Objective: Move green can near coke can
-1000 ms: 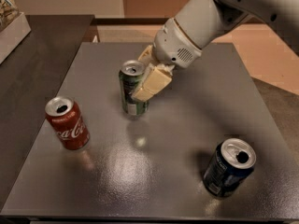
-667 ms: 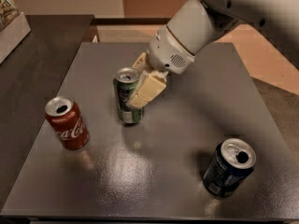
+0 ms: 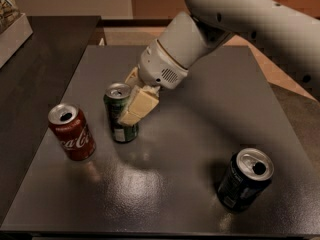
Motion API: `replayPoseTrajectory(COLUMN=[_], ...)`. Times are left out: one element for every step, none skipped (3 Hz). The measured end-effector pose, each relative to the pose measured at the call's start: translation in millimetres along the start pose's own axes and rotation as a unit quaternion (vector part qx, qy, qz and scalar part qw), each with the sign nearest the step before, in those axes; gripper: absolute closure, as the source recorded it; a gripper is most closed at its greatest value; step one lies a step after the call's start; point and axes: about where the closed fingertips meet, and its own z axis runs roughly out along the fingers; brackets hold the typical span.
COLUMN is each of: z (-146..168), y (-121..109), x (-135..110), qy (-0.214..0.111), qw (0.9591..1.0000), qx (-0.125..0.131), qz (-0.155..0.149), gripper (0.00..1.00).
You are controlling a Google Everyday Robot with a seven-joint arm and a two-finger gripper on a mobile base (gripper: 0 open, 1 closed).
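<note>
Transport step: tool [image 3: 126, 109] clamped on green can [image 3: 119, 130], near coke can [image 3: 71, 132] on tabletop [image 3: 200, 134]. Next: set it upright beside coke can without contact, then release.

Flat grey desk [image 3: 200, 114] carries: slim green metal can [image 3: 115, 120], left of centre, gripper [image 3: 131, 100] closed around it from the right; red metal coke can [image 3: 72, 132] near its left; dark metal can [image 3: 245, 180] front right, well apart.
</note>
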Motion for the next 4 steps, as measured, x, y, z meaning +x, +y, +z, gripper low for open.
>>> replayPoseTrajectory(z=[13.9, 23.7, 24.2, 24.8], y=[-0.6, -0.4, 0.5, 1.5], x=[-6.4, -4.7, -6.1, -7.5], qy=[0.0, 0.007, 0.007, 0.008], qw=[1.0, 0.9999, 0.9999, 0.9999], qx=[0.002, 0.01, 0.009, 0.009], qz=[-0.002, -0.008, -0.009, -0.01], gripper=[0.83, 0.6, 0.36, 0.13])
